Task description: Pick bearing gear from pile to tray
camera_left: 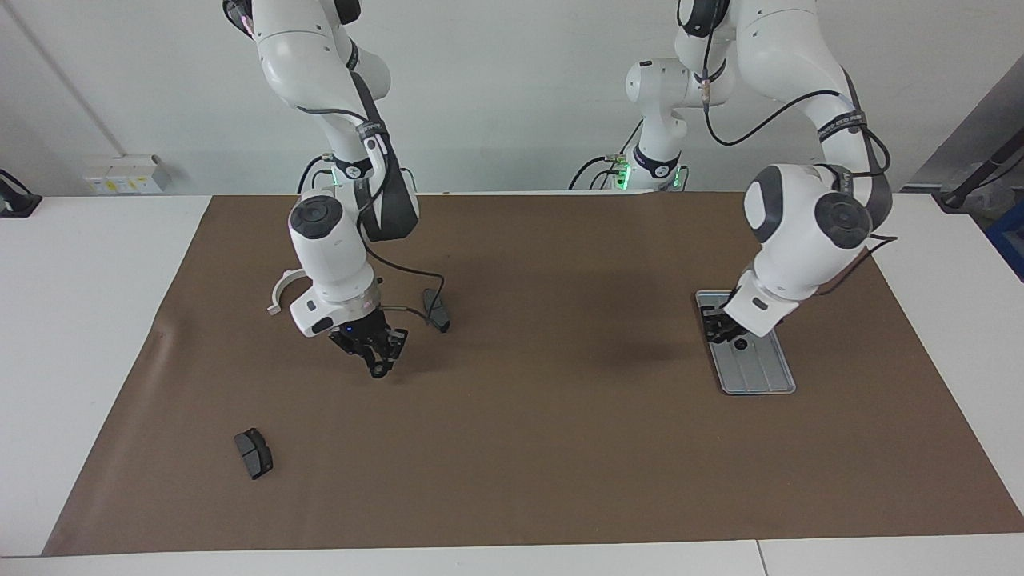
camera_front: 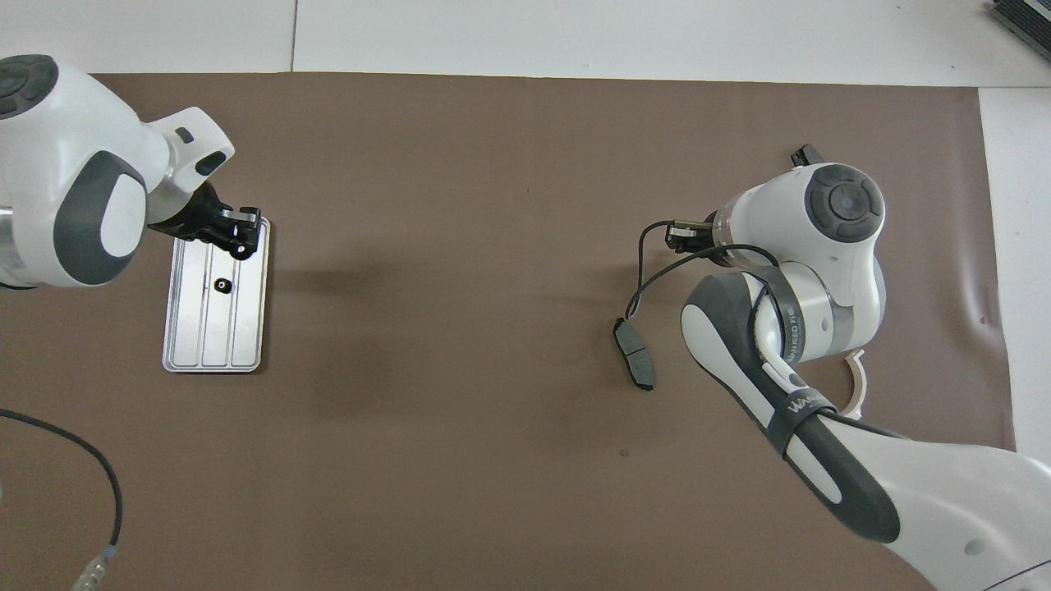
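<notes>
Bearing gear (camera_left: 742,344), a tiny black ring, is lying flat near the middle of the tray (camera_left: 764,380). The long tray is pointing away from the robots. The left end effector (camera_left: 720,328) is hanging over it, much the closer one. The right end effector (camera_left: 378,362) is hanging over the counter (camera_left: 560,440), beside a brake pad (camera_left: 436,310). I cannot tell if either is apart or together.

The left gripper (camera_left: 718,328) hung low over the far end of the silver tray (camera_left: 760,372), where a small black ring (camera_left: 742,345) lay beside it, on a desk (camera_left: 80,320) covered by a brown mat (camera_left: 560,448). The right gripper (camera_left: 380,352) held a small dark ring (camera_left: 378,370) just above the mat. A brake pad (camera_left: 436,310) and white half-ring bracket (camera_left: 280,290) lay near that arm; another pad (camera_left: 254,453) sat farther out.
</notes>
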`<move>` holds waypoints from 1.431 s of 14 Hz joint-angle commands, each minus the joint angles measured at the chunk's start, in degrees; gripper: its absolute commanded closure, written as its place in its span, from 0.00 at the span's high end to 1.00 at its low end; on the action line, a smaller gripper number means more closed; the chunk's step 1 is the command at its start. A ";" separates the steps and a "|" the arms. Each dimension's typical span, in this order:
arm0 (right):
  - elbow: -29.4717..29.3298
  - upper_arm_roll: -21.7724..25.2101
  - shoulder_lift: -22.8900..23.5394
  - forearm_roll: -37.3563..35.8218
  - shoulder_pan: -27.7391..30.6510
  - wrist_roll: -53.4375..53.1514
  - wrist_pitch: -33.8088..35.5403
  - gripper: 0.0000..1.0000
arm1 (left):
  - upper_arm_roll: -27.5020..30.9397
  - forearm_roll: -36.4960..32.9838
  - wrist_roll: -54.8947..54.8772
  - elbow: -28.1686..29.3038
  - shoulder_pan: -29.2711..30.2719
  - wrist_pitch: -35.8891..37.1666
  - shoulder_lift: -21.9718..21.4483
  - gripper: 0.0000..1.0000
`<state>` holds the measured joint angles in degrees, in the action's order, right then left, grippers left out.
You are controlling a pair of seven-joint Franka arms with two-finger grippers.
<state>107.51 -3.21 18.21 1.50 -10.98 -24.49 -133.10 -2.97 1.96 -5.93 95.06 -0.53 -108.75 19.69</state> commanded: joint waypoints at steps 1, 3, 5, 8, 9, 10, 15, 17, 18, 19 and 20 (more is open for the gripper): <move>-3.01 -1.80 -0.02 -0.53 -1.66 -3.45 3.63 0.00 | -0.54 0.85 -8.64 4.69 3.86 -1.73 -2.81 0.13; -3.10 -1.80 -0.02 -1.06 -4.82 -3.28 3.55 0.00 | -0.46 0.76 -12.69 5.75 5.53 -1.99 -3.25 0.25; -3.27 -1.88 -0.02 -0.98 -8.43 -3.54 3.11 0.00 | -0.46 0.24 -15.16 5.75 6.50 -1.82 -3.26 0.49; -3.54 -1.80 0.59 -0.36 -13.35 -5.02 0.40 0.00 | -0.46 0.24 -16.75 5.75 7.03 -1.29 -3.34 0.73; -3.63 -1.88 1.03 -0.71 -14.84 -7.12 -1.09 0.00 | -0.46 0.24 -16.66 5.75 6.77 -1.20 -3.34 0.85; -4.06 -1.80 2.34 -1.06 -16.69 -9.06 -2.59 0.00 | -0.46 0.24 -16.23 5.67 6.34 -1.37 -3.34 0.88; -5.39 -1.71 7.28 -6.75 -21.36 -14.96 -4.18 0.00 | -0.54 0.24 0.00 5.40 -1.12 -2.08 -3.26 0.86; -4.16 -1.62 7.36 -7.83 -21.19 -15.23 -4.18 0.00 | -0.54 0.24 5.90 5.49 -3.76 -2.69 -3.26 0.85; -3.28 -1.62 7.36 -8.18 -21.01 -15.23 -4.18 0.00 | -0.54 0.24 8.62 5.84 -5.08 -3.65 -3.26 0.85; -2.41 -1.62 7.28 -8.71 -20.93 -15.32 -4.36 0.06 | -0.54 0.24 11.17 6.54 -5.96 -4.27 -3.34 0.85; -2.05 -1.62 7.36 -8.89 -20.92 -15.41 -4.53 0.28 | -0.54 0.24 13.20 7.41 -6.93 -5.67 -3.69 0.85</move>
<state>103.95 -4.46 25.98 -5.82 -32.50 -38.86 -136.58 -4.36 2.02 3.72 98.92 -5.98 -111.28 18.07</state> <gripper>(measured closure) 0.670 0.141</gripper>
